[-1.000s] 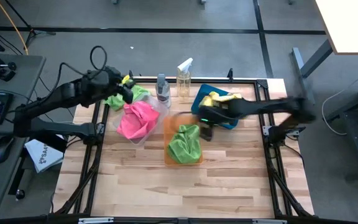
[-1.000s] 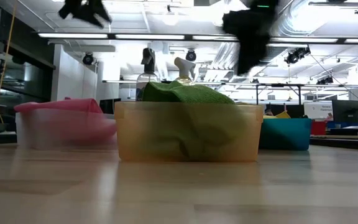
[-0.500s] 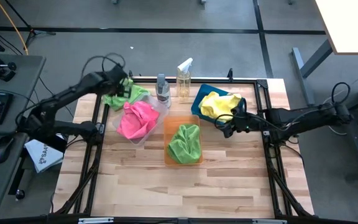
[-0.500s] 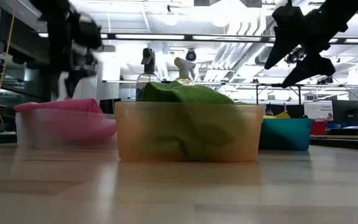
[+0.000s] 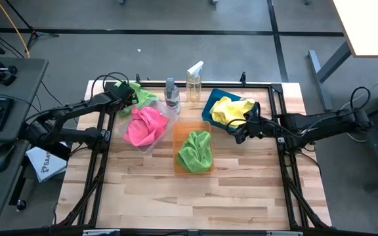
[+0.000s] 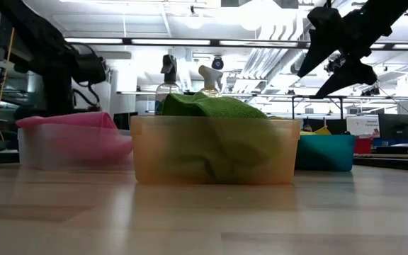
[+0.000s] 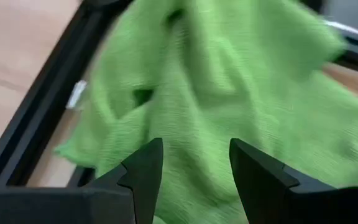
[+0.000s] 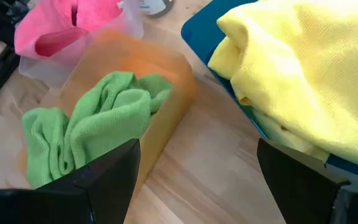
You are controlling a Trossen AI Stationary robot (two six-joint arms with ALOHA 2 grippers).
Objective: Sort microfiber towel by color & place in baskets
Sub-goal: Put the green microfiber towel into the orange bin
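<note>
A loose lime green microfiber towel (image 5: 144, 98) (image 7: 229, 87) lies at the table's far left corner, its edge over the black frame rail. My left gripper (image 5: 127, 98) (image 7: 194, 171) hangs open just over it, pointing down. A pink towel (image 5: 144, 126) fills the clear basket (image 5: 128, 139). Another green towel (image 5: 194, 149) lies in the orange basket (image 5: 177, 131). A yellow towel (image 5: 230, 109) sits in the blue basket (image 5: 210, 105). My right gripper (image 5: 239, 133) (image 8: 197, 180) stands wide open in the air at the near edge of the blue basket.
Two spray bottles (image 5: 171, 92) (image 5: 193, 80) stand at the far edge, between the loose green towel and the blue basket. The black frame rail (image 7: 36, 124) runs under the towel's edge. Bare wood (image 5: 195, 196) covers the near half of the table.
My left gripper has come down from high above the far left corner onto the loose green towel, rolling as it sank. My right gripper has drawn back from over the orange basket toward the table's right edge, rolled, then kept still. Both stay open. No towel has moved.
</note>
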